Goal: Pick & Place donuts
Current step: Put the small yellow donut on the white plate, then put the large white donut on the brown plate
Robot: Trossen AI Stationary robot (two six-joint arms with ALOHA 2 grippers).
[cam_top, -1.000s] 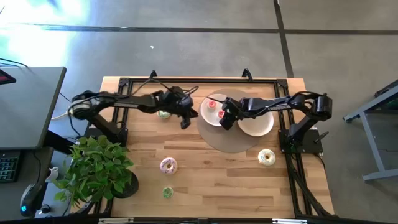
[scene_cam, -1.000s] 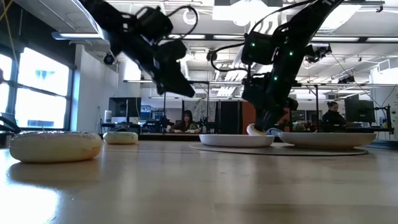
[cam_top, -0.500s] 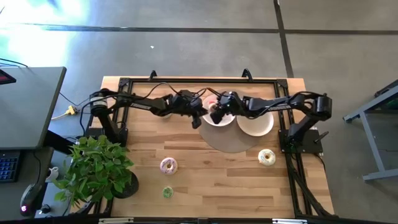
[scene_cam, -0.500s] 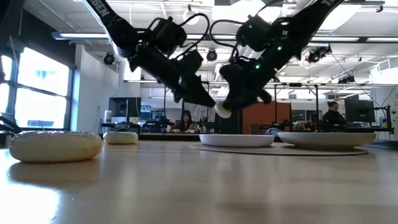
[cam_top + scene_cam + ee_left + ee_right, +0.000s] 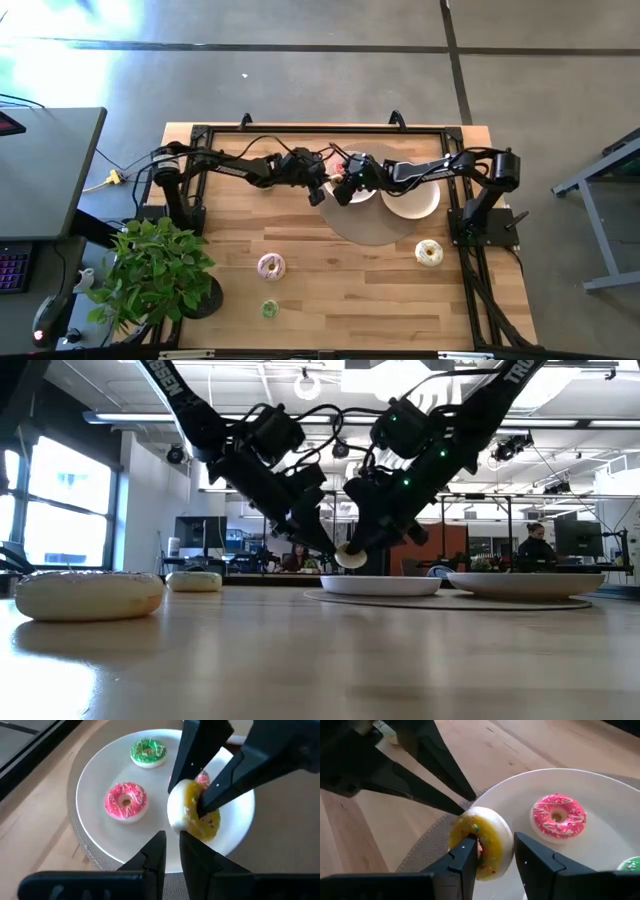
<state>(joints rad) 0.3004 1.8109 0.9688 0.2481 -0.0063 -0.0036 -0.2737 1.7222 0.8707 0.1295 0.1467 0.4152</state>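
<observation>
Wooden bench (image 5: 340, 290) at frame centre, black frame rails along its edges, potted plant (image 5: 160, 270) at lower left corner. Open room across the upper half. Two white plates (image 5: 410, 200) on a round mat (image 5: 365, 230), upper centre. Right gripper (image 5: 492, 855) clamped on a yellow-iced donut (image 5: 482, 847), held on edge above the plate rim (image 5: 95, 775). Left gripper (image 5: 170, 851) just beside it, fingers nearly together, gripping nothing. On that plate: one pink donut (image 5: 126, 801), one green donut (image 5: 148, 751), one more mostly hidden. Elsewhere on bench: pink donut (image 5: 271, 266), small green donut (image 5: 270, 309), white donut (image 5: 429, 253). Grippers overlap in high view; contact unclear.
</observation>
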